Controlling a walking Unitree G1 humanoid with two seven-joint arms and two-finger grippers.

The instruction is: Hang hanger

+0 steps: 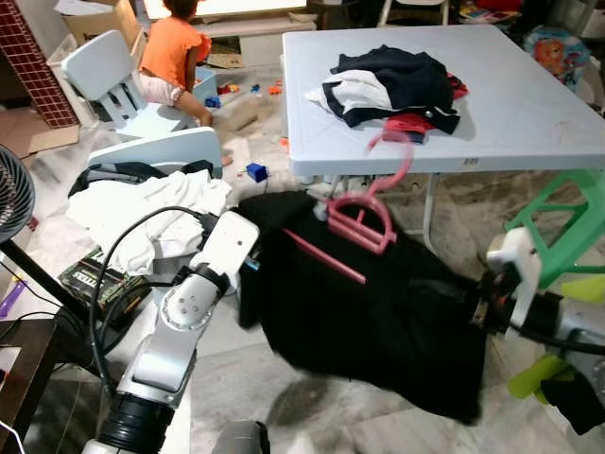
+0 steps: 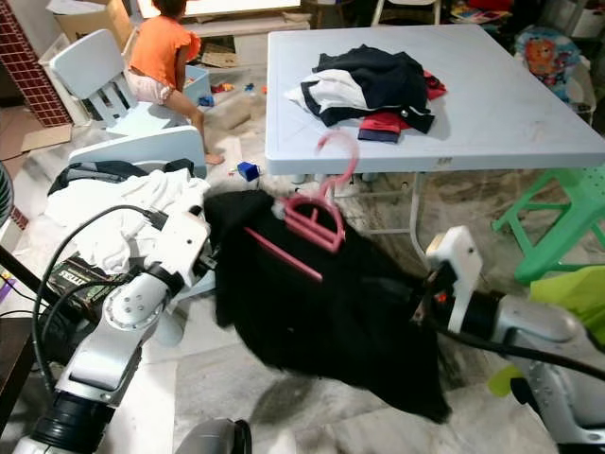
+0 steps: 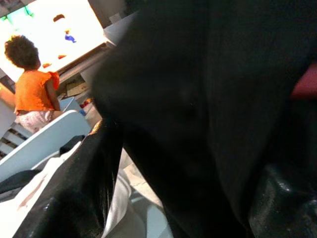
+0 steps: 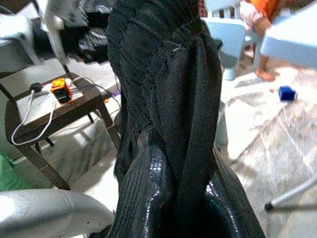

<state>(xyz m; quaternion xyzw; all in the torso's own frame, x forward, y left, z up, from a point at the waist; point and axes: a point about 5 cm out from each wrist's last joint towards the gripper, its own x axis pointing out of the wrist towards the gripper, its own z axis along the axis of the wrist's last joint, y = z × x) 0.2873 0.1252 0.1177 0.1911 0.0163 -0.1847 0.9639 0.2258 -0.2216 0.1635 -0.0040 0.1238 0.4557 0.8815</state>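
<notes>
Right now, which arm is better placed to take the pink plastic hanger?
Probably the left. The left gripper grips the black garment close to the pink plastic hanger; the right gripper is farther away.

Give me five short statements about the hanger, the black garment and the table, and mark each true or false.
1. The pink hanger lies on the black garment. True.
2. The hanger's hook hangs from a clothes rail. False: it curves up in front of the white table edge, hooked on nothing visible.
3. The right pincer is shut on the black garment. True.
4. The table is bare. False: a pile of clothes lies on it.
5. The left pincer has black cloth between its fingers. True.
</notes>
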